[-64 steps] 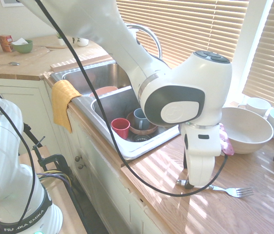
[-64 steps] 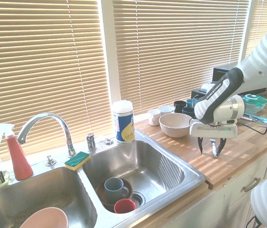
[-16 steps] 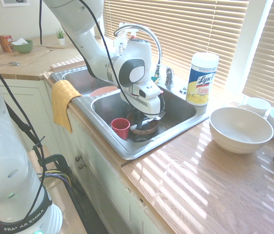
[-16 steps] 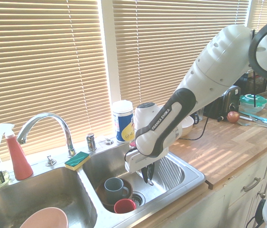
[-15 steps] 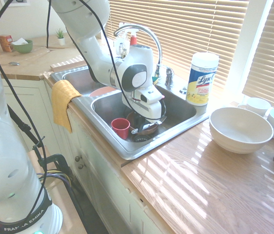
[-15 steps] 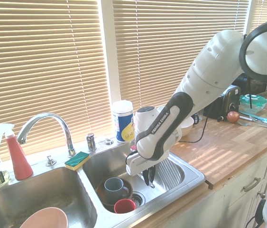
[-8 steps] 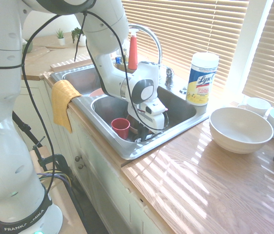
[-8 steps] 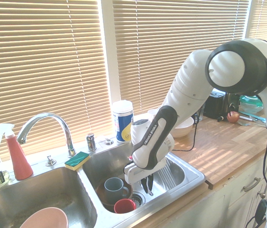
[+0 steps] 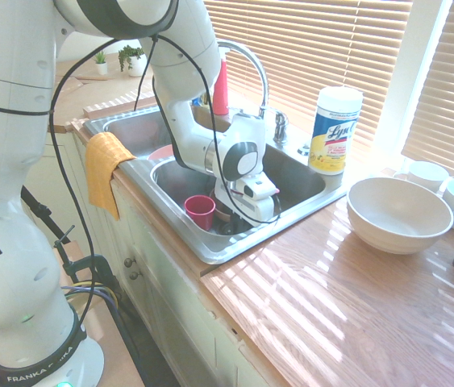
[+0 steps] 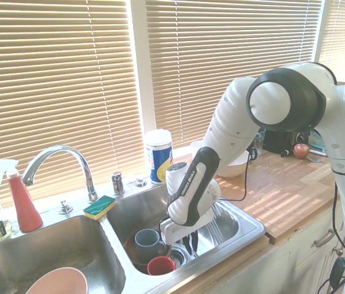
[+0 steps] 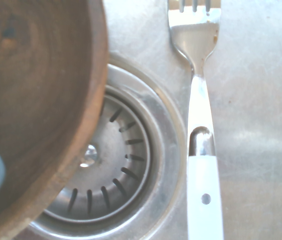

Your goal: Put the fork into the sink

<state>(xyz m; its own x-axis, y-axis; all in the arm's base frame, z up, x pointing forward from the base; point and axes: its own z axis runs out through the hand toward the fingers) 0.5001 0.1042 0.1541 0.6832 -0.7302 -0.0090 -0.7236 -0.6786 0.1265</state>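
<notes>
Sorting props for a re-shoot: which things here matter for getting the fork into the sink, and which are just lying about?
Job: fork; sink; claw.
Lying about: red cup; brown bowl; blue mug; wipes canister; white bowl; sponge; yellow cloth.

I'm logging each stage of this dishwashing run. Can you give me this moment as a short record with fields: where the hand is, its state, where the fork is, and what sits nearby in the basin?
hand location: the hand is low inside the right basin of the stainless-steel double sink, pointing down
hand state: shut
fork: the white-handled fork with silver tines shows in the wrist view just beside the round metal drain strainer
held or released: cannot tell
nearby in basin: brown bowl holding a blue-grey mug; small red cup
</notes>
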